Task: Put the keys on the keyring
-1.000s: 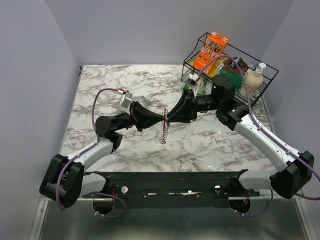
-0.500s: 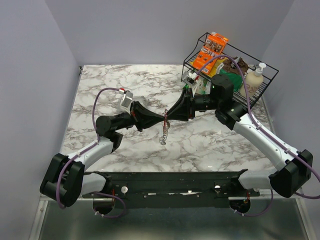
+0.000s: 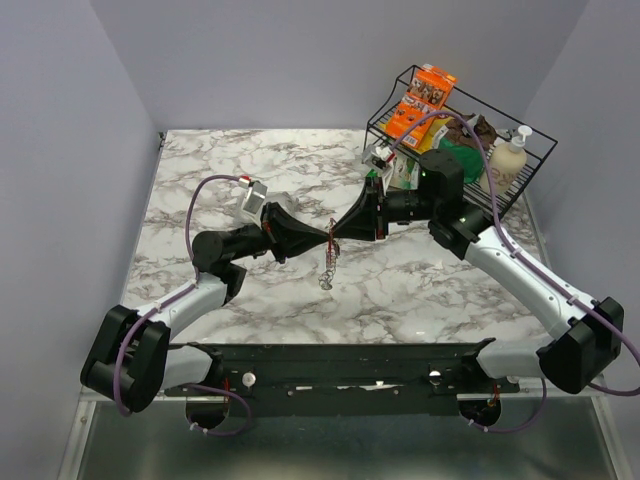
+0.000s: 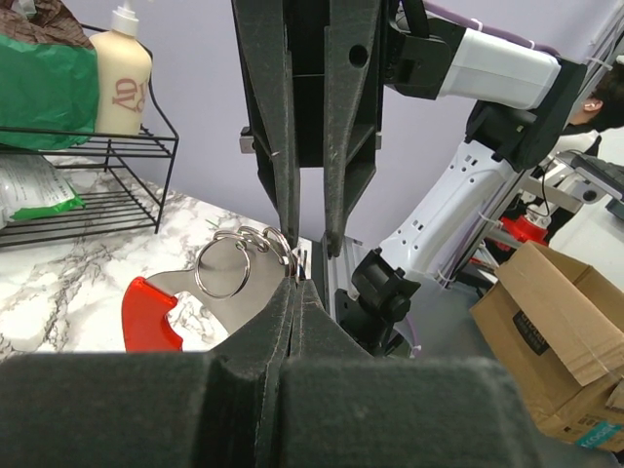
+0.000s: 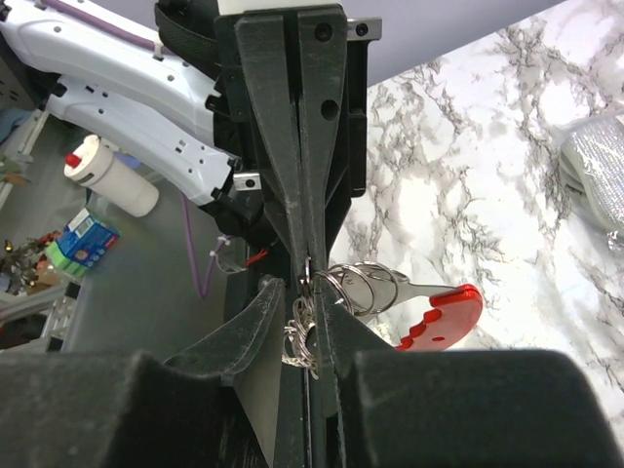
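Observation:
The keyring (image 4: pixel 151 310), a red curved strip joined to silver rings (image 4: pixel 237 259), hangs above the marble where both arms meet. My left gripper (image 4: pixel 294 285) is shut, its tips pinching one ring. My right gripper (image 5: pixel 304 292) faces it tip to tip. Its fingers (image 5: pixel 261 322) stand slightly apart, straddling the left tips and a small cluster of rings (image 5: pixel 302 336). In the top view the left gripper (image 3: pixel 326 238) and right gripper (image 3: pixel 337 236) touch noses, and a thin chain (image 3: pixel 326 265) dangles below them. I cannot pick out the keys in any view.
A black wire rack (image 3: pixel 540 152) stands at the back right, just behind the right arm. It holds an orange box (image 3: pixel 425 95), a soap bottle (image 3: pixel 508 158) and a green bag (image 3: pixel 460 160). Bare marble table (image 3: pixel 220 160) lies to the left.
The right arm has crept a little down and left toward the left gripper, and its fingers have drawn closer together. The left arm and the dangling chain have stayed put.

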### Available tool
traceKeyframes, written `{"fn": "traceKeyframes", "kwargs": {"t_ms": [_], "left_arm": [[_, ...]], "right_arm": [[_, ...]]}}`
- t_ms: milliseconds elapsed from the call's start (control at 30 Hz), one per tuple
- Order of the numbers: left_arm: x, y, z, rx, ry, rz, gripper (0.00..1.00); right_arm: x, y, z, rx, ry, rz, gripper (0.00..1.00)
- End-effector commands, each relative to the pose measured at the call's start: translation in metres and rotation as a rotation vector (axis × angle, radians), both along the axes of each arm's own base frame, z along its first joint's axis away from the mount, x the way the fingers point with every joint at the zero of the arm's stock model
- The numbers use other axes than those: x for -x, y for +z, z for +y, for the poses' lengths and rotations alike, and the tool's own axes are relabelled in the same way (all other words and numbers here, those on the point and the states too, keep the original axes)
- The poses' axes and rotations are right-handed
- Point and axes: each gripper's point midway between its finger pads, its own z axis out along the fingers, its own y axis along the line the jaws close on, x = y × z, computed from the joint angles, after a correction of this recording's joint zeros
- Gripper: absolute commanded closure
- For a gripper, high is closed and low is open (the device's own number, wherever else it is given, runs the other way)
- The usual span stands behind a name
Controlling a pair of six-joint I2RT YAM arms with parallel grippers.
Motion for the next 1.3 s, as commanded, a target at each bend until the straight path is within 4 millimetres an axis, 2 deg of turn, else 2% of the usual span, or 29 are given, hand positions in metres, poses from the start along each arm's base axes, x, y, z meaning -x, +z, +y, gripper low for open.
{"fn": "traceKeyframes", "kwargs": {"t_ms": [0,200,300,467,767,867,900,933,1000,1033,1100,1133,1200,1267], "left_arm": [[0.031,0.055,0.011,0.151,-0.019,-0.350,1.00],[0.032,0.056,0.011,0.151,-0.023,-0.351,1.00],[0.033,0.055,0.011,0.148,-0.029,-0.348,1.00],[0.033,0.053,0.011,0.141,-0.031,-0.348,1.00],[0.028,0.040,0.007,0.060,-0.030,-0.333,1.00],[0.023,0.030,0.004,-0.010,-0.016,-0.335,0.90],[0.024,0.032,0.006,-0.020,-0.005,-0.350,0.81],[0.019,0.021,0.004,-0.066,-0.002,-0.286,0.76],[0.017,0.021,0.006,-0.108,0.037,-0.357,0.66],[0.011,0.009,0.005,-0.165,0.043,-0.298,0.63],[0.008,0.006,0.009,-0.217,0.084,-0.364,0.55],[0.007,-0.002,0.009,-0.267,0.081,-0.317,0.54],[0.004,-0.005,0.012,-0.317,0.101,-0.364,0.51],[0.004,-0.012,0.014,-0.377,0.091,-0.329,0.51]], "right_arm": [[-0.002,-0.018,0.003,0.043,-0.013,0.022,0.75],[-0.002,-0.021,0.007,0.056,-0.019,0.020,0.76],[-0.003,-0.022,0.009,0.058,-0.019,0.028,0.82],[-0.004,-0.018,0.010,0.055,-0.031,0.026,0.99],[-0.006,-0.023,0.006,0.088,-0.062,0.025,0.99],[-0.007,-0.024,0.004,0.102,-0.065,0.017,0.99],[-0.007,-0.025,0.004,0.108,-0.064,0.018,0.99],[-0.007,-0.025,0.003,0.111,-0.065,0.015,0.99],[-0.006,-0.026,0.003,0.120,-0.056,0.012,0.99],[-0.005,-0.027,0.003,0.123,-0.052,0.011,0.99],[-0.005,-0.029,0.002,0.134,-0.047,0.010,0.99],[-0.004,-0.029,0.003,0.136,-0.038,0.009,0.99],[-0.004,-0.033,0.002,0.152,-0.030,0.012,0.99],[-0.002,-0.034,0.001,0.166,-0.011,0.007,0.99]]}}
